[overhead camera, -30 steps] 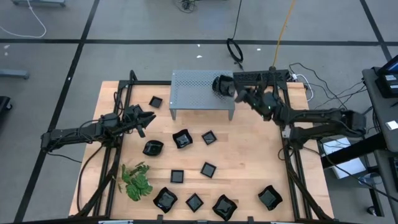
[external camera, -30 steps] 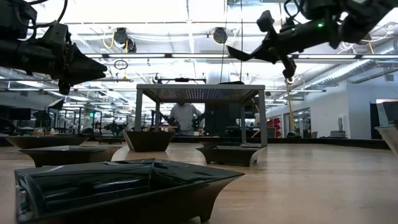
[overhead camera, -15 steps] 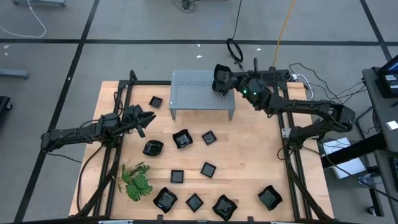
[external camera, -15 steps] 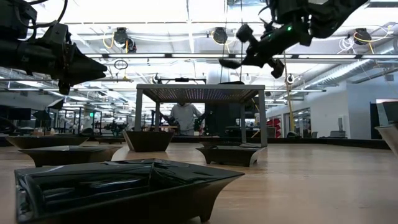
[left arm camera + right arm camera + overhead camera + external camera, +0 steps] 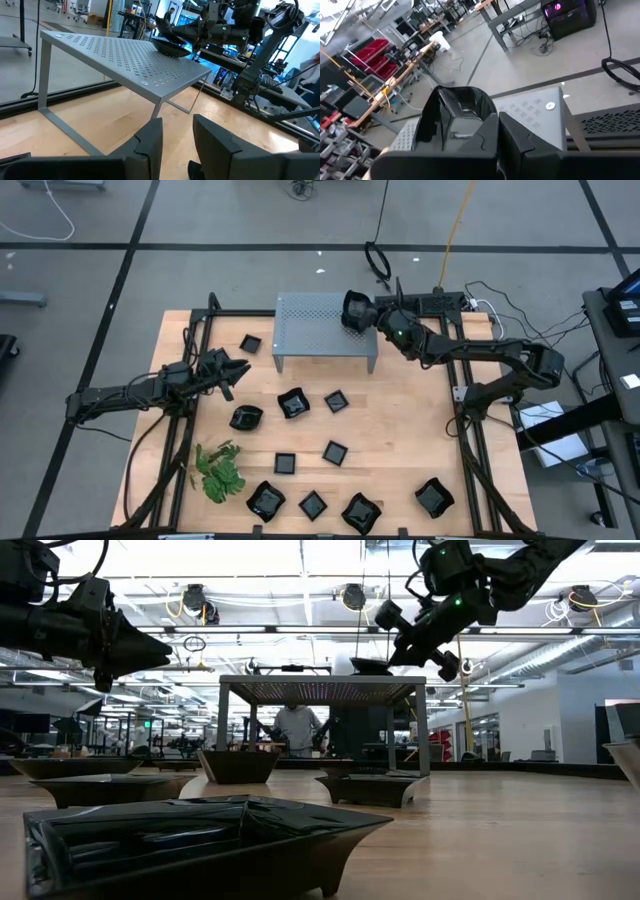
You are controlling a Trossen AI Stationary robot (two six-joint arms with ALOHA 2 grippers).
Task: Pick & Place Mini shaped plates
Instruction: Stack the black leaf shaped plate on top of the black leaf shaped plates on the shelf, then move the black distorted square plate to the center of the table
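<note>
While the right gripper (image 5: 366,313) pinches a wavy-edged black plate (image 5: 355,313) over the right end of the grey perforated stand (image 5: 322,328), the left gripper (image 5: 237,370) waits left of the stand, fingers parted and empty (other plates (image 5: 291,403) lie on the table (image 5: 400,440) before the stand).

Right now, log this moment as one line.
right gripper: shut on black plate, at stand top, right end | left gripper: waiting left of table, nothing held | other plates: on table
</note>
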